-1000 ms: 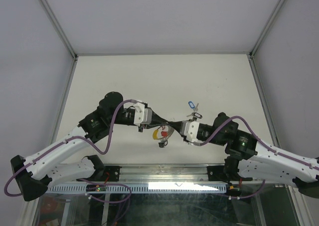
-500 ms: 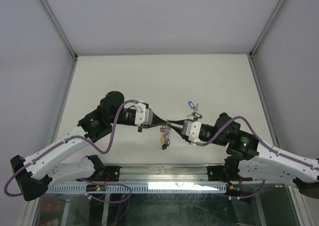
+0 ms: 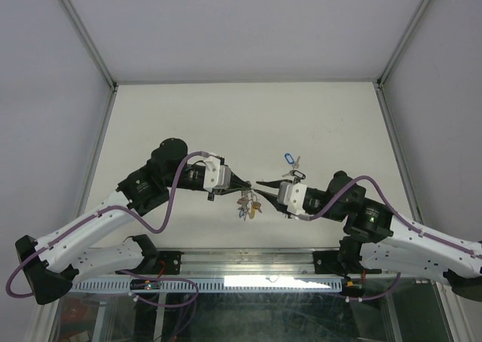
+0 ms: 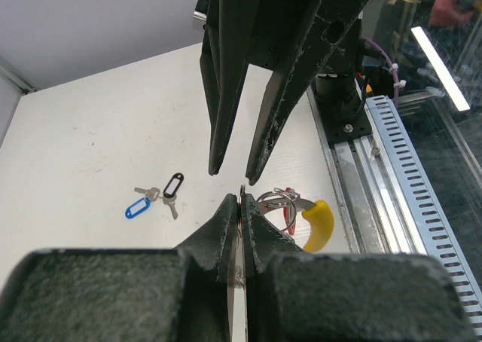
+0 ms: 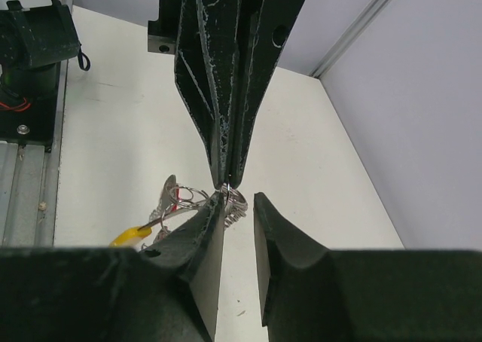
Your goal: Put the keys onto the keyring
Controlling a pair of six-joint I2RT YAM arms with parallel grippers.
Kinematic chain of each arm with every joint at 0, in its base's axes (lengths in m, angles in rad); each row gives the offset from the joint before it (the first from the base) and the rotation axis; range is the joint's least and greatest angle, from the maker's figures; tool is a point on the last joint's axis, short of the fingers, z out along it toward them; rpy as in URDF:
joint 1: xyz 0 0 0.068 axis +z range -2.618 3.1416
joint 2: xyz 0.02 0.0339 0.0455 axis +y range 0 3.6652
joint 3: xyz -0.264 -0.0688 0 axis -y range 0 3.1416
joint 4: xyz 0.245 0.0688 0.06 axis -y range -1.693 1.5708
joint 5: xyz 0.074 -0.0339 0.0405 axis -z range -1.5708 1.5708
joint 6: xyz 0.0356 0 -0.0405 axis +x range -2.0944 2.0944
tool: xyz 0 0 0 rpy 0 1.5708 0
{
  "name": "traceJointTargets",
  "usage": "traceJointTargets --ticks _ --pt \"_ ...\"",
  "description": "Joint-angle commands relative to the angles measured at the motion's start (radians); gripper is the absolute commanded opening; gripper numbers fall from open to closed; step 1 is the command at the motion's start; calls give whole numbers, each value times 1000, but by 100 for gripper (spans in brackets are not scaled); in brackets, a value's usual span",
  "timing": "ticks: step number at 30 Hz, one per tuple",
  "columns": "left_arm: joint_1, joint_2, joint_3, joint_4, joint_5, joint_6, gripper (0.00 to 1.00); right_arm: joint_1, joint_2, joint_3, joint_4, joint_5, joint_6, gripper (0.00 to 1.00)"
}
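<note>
Keyring (image 4: 276, 199) pinched by its edge in the left pincer (image 4: 239, 200); right pincer (image 5: 239, 201) spread beside it. So thin a hold may slip, dropping the keys (image 4: 318, 225).

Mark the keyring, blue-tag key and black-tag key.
keyring (image 4: 279, 197), left wrist view, on its wire loop.
blue-tag key (image 4: 137, 208), left wrist view, on the tag.
black-tag key (image 4: 173, 184), left wrist view, on the tag.

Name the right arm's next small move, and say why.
Probably close the right gripper on the keyring, leaving the black-tagged key on the table. Its jaws stand open and empty, the left gripper is shut on the ring with the yellow-tagged key hanging from it, and the blue-tagged key lies loose too.
</note>
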Motion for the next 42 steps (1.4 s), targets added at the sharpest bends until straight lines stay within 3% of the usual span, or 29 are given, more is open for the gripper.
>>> traceJointTargets --ticks 1,30,33,37,40,41,42 --pt "1 -28 40 52 5 16 0 3 8 0 36 -15 21 25" --pt "1 -38 38 58 43 15 0 3 58 -12 81 -53 30 16" --pt "1 -39 38 58 46 17 0 3 61 -12 81 -53 30 13" --pt "1 -41 38 59 48 17 0 3 58 -13 78 -38 26 0" --pt "1 -45 41 64 35 3 0 3 44 -14 63 -20 14 0" --pt "1 -48 39 67 28 -3 3 3 38 -15 57 -13 7 0" --pt "1 -54 35 73 24 -11 16 3 29 -16 51 -3 0 0"
